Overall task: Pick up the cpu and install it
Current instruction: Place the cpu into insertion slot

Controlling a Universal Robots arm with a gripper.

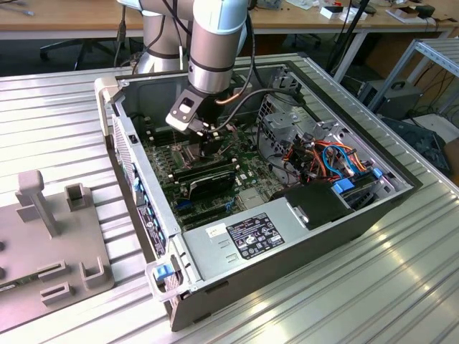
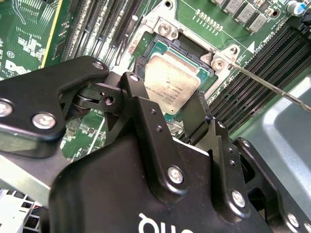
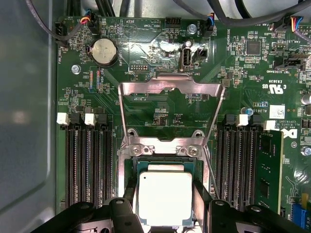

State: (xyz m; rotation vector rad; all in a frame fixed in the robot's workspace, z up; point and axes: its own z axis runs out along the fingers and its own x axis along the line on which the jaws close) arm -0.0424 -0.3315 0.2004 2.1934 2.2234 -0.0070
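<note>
The cpu [image 3: 164, 193], a flat square chip with a dull silver top, sits between my gripper's [image 3: 165, 200] two black fingers, directly over the square socket [image 3: 130, 167] on the green motherboard. In the second wrist view the cpu [image 2: 170, 77] hangs slightly tilted above the socket [image 2: 163, 46], with the fingers [image 2: 141, 99] pressed against its two opposite edges. The gripper [image 2: 169, 97] is shut on it. In the exterior view the gripper [image 1: 208, 140] reaches down into the open computer case [image 1: 136, 165], and the chip itself is hidden under the wrist.
The socket's hinged silver plate [image 3: 170, 87] stands swung open, and its thin wire lever [image 2: 272, 90] sticks out to one side. Black memory slots [image 3: 87, 160] flank the socket. A power supply [image 1: 251, 236], coloured cables [image 1: 330, 158] and a grey fixture [image 1: 50, 236] lie around.
</note>
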